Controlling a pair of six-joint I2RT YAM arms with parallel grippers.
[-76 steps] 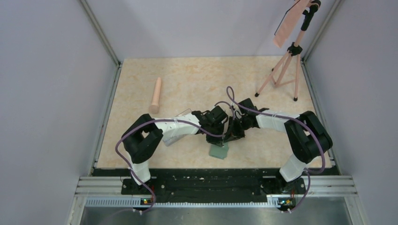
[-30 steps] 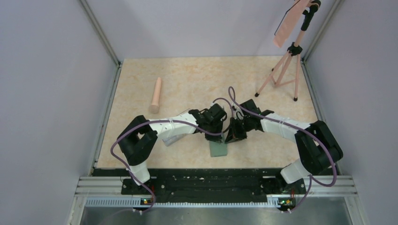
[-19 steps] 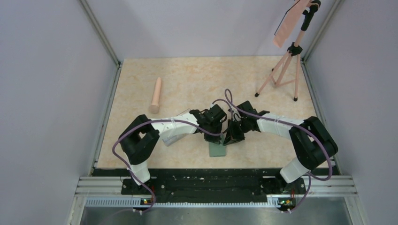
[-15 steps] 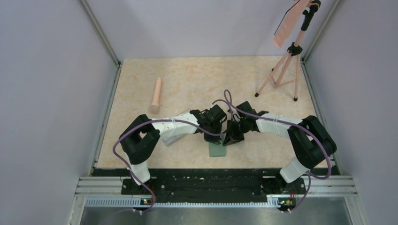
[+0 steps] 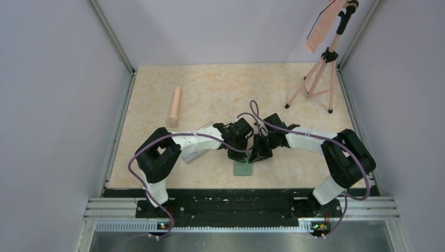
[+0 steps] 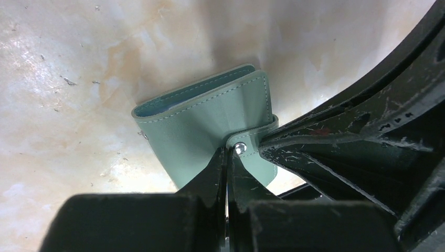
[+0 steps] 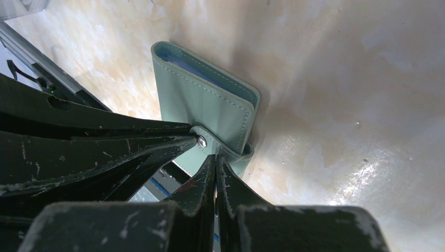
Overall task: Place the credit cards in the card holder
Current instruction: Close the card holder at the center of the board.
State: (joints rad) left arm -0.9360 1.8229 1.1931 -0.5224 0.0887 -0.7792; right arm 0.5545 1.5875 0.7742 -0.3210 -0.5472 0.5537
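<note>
- Item under inspection: the card holder [image 5: 243, 169], a small muted-green folded wallet. It lies flat on the desk [image 5: 220, 94] near the front edge, between the two arms.
- Condition: folded over, with the snap tab [image 6: 246, 147] wrapped round one edge and its metal stud [image 7: 201, 140] facing up. Pale blue pocket pages [image 7: 195, 64] show at the open edge. No credit cards can be made out in any view.
- Handling, as judged: light, soft and pliable, with stitched faces that will flex instead of levering cleanly. The smooth skin on a polished desk suggests it will slide when pushed sideways. It is not fragile, but the thin pocket pages could crease or snag.
- Where to take hold, as judged: the tab is the only raised feature and the obvious purchase for unsnapping. The body needs pinning down or pinching at the spine or a free edge while the tab is lifted.
- Left hand [image 6: 226, 155]: fingers pressed together, with no gap showing. The tips come in low over the wallet's face and meet the tab just beside the stud.
- Right hand [image 7: 214, 160]: fingers likewise together. The tips arrive from the opposite side and touch the same tab at the stud.
- The two hands meet nose to nose over the tab. Whether either has the tab nipped or merely bears against it cannot be determined.
- Risk noted: with nothing anchoring the body, the wallet may skate instead of opening.
</note>
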